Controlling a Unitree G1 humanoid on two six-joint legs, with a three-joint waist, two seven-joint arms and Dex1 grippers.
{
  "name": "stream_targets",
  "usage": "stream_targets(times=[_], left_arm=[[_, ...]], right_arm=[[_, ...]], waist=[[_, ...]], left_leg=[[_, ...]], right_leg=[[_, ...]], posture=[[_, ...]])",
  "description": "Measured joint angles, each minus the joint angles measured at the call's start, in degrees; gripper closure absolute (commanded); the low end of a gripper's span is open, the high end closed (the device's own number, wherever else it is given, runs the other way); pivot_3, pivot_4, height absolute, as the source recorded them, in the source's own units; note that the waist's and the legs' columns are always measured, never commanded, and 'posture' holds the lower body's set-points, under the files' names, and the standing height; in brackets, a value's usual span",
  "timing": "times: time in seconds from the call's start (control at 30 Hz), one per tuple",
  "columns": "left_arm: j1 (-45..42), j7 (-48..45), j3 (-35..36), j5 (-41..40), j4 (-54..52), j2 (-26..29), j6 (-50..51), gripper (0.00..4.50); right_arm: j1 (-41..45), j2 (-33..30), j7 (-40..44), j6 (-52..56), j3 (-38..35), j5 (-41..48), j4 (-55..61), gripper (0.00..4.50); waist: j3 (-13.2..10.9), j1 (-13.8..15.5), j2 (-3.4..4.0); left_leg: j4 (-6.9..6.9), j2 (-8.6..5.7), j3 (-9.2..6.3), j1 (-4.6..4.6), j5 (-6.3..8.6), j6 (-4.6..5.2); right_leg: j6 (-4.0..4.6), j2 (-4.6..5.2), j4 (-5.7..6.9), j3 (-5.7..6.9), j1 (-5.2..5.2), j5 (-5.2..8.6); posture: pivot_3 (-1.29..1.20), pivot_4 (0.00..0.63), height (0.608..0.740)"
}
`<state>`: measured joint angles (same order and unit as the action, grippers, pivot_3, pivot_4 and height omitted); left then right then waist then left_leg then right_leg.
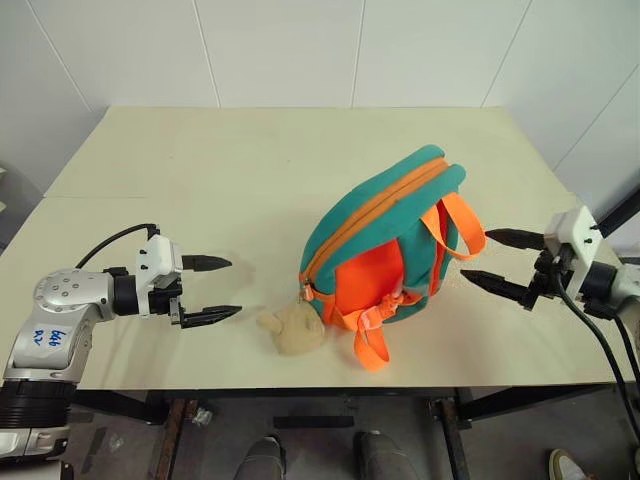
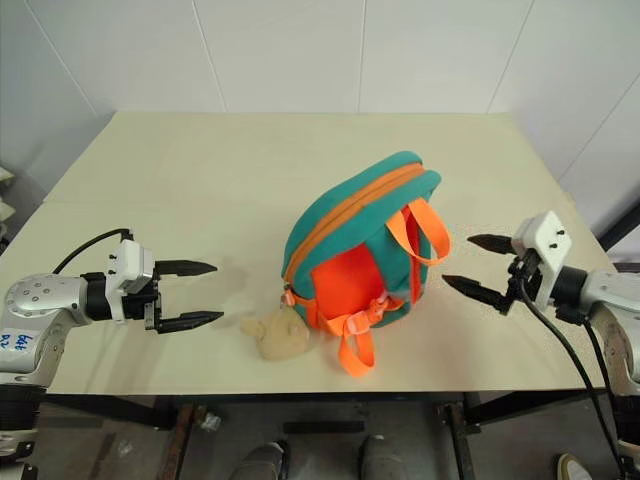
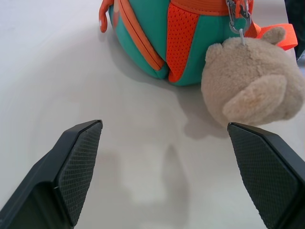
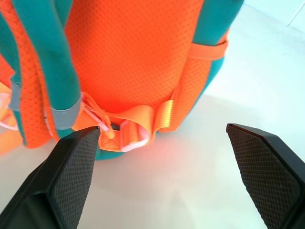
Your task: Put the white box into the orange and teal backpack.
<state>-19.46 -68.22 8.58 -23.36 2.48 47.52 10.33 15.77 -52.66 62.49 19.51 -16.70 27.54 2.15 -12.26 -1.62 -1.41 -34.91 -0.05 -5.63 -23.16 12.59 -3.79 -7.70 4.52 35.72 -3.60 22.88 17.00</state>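
**One backpack, one plush charm, two empty grippers**

A single orange and teal backpack [image 1: 385,245] lies on the cream bench [image 1: 200,180], between the two grippers. Its orange mesh back panel and straps face up and toward the robot, and its orange zipper runs along the teal rim, which looks closed along the length that shows. No part of the white box can be made out from outside the bag.

The left gripper [image 1: 212,290] hangs just above the bench with its two black fingers spread wide and nothing between them. Ahead of it, toward the bag, lies one tan plush charm [image 1: 295,328], clipped by a small metal hook to the near end of the backpack. In the left wrist view the charm [image 3: 248,86] sits just past one fingertip, apart from it, with the bag's teal end beyond.

The right gripper [image 1: 500,260] is on the opposite side of the backpack, also gaping wide and holding nothing. Its two fingers point at the bag's strap side; the upper one is close to an arched orange strap [image 1: 462,225], apart from it. The right wrist view looks straight at the orange mesh panel [image 4: 138,52], with one pale buckle [image 4: 131,136] on the webbing at its lower edge, just ahead of the fingers [image 4: 76,171].
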Motion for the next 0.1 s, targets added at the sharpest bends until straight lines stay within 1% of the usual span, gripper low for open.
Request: stream_targets(times=[0.1], left_arm=[[0.02, 0.17, 0.01, 0.0, 0.07, 0.0, -0.53, 0.0]], right_arm=[[-1.68, -1.74, 2.45, 3.2, -0.16, 2.33, 1.51, 0.02]], waist=[[0.0, 0.01, 0.01]], left_leg=[[0.0, 0.0, 0.0, -0.01, 0.02, 0.01]], right_leg=[[-0.01, 0.0, -0.02, 0.0, -0.01, 0.0]], posture=[[0.0, 0.15, 0.74]])
